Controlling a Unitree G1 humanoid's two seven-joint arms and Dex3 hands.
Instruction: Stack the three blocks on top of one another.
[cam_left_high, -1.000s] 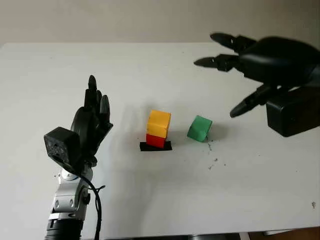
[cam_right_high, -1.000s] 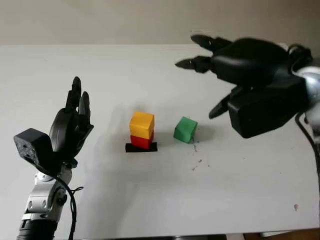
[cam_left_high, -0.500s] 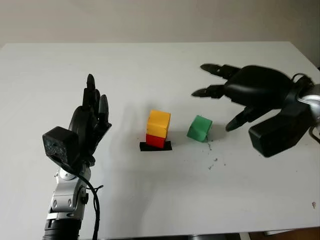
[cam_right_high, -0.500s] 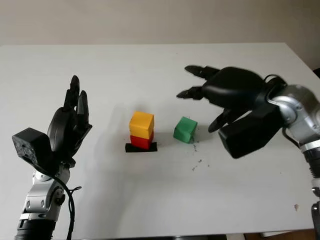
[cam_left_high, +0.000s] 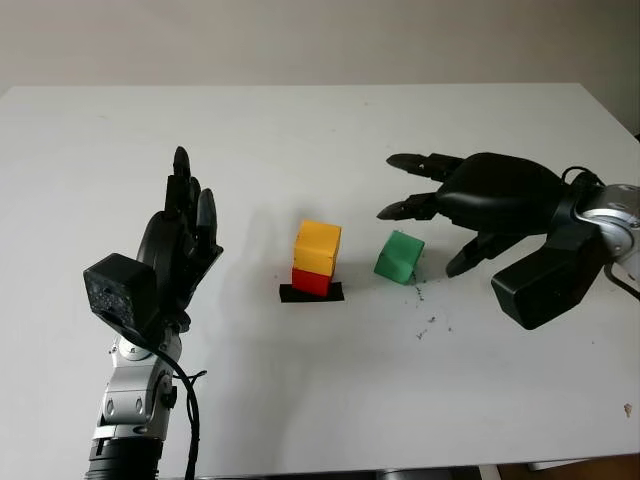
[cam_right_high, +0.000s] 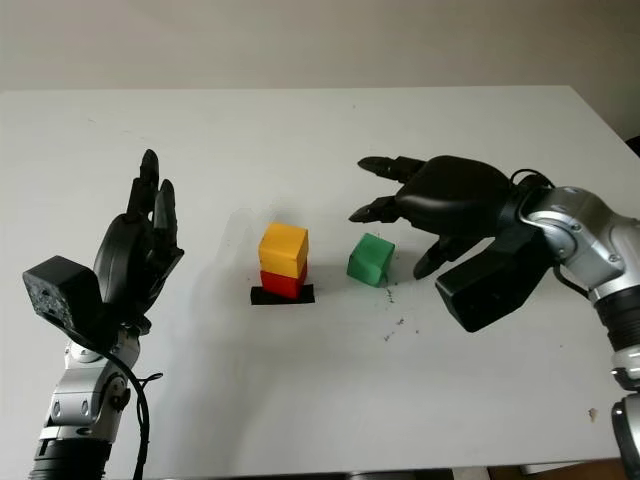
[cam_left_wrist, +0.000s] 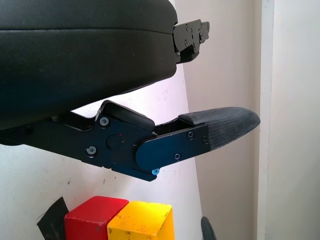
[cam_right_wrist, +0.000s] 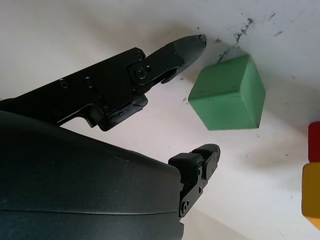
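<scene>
Count, per kind:
- Blocks: 3 total. 1 yellow block (cam_left_high: 318, 246), stacked on 1 red block (cam_left_high: 311, 281); 1 green block (cam_left_high: 399, 257) at 3 o'clock of the stack, apart from it, tilted.
- Black tape patch (cam_left_high: 311, 293): 1, under red block.
- Robot hands: 2. Left hand (cam_left_high: 180, 250) at 9 o'clock of stack, right hand (cam_left_high: 487, 200) at 3 o'clock.
- Table (cam_left_high: 300, 140): 1, white.

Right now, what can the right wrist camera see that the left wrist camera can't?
The right wrist view alone has the green block on the white table, with the open right hand close beside it, not touching. The left wrist view alone has the open left hand raised and a scrap of black tape by the stack. Both share the red block and the yellow block stacked together.
</scene>
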